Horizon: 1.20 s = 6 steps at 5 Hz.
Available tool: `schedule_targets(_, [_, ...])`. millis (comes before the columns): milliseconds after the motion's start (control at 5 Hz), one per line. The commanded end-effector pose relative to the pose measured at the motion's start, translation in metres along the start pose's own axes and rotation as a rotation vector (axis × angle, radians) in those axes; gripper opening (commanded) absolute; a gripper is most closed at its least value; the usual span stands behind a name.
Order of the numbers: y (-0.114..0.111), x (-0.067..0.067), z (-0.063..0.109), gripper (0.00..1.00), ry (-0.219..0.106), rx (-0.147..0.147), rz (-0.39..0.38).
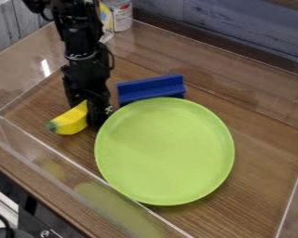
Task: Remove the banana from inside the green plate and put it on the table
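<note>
This looks like a robot test bench in a lab rather than a home: a brown wood-grain tabletop is fenced along its edges by clear acrylic walls, with a black robot arm standing at its far left corner.

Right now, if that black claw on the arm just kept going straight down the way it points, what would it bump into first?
Most likely the banana. The gripper points straight down with its jaws right over it, and the table lies just beneath. Depth is hard to judge, so it may already touch the banana.
</note>
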<state>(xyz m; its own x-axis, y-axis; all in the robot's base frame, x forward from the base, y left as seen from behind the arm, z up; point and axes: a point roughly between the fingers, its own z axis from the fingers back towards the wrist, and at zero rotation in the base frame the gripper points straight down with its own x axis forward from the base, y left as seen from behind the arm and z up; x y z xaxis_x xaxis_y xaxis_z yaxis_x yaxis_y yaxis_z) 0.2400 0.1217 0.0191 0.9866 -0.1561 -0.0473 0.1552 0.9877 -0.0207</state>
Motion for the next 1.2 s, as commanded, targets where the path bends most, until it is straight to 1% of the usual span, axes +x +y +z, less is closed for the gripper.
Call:
schedule_targets(0, [0.0081,0.0040,0.0092,1.00,-0.031,0.018,0.020])
schedule_targets(1000, [0.0078,0.0039,0.0104,1.00,-0.026,-0.006,0.047])
